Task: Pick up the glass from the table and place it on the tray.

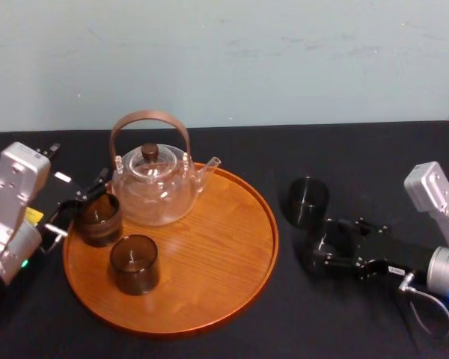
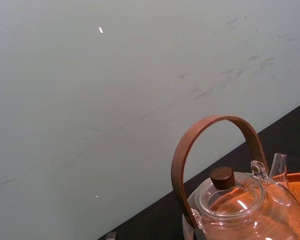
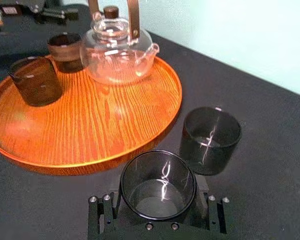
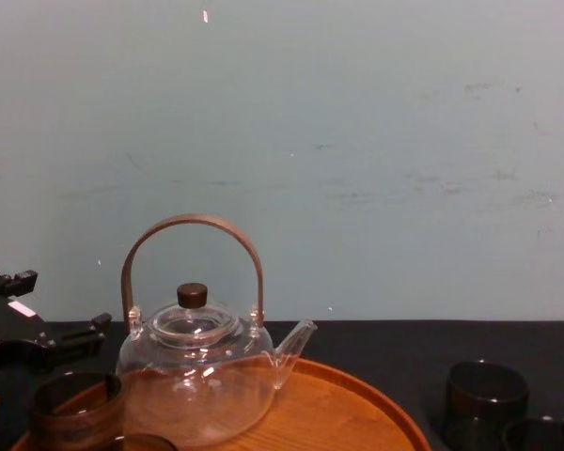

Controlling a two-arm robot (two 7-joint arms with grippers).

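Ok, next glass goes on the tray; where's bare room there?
Bare: the tray's right half, from teapot spout to near rim. Crowded: its left, teapot, two glasses, left gripper. The right gripper, right of the tray, grips a glass.

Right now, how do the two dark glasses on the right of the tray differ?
The held glass sits in the right gripper; the free glass stands alone on the table, untouched. The held glass is nearer the robot, the free glass farther back. Both are dark, upright, empty and off the tray.
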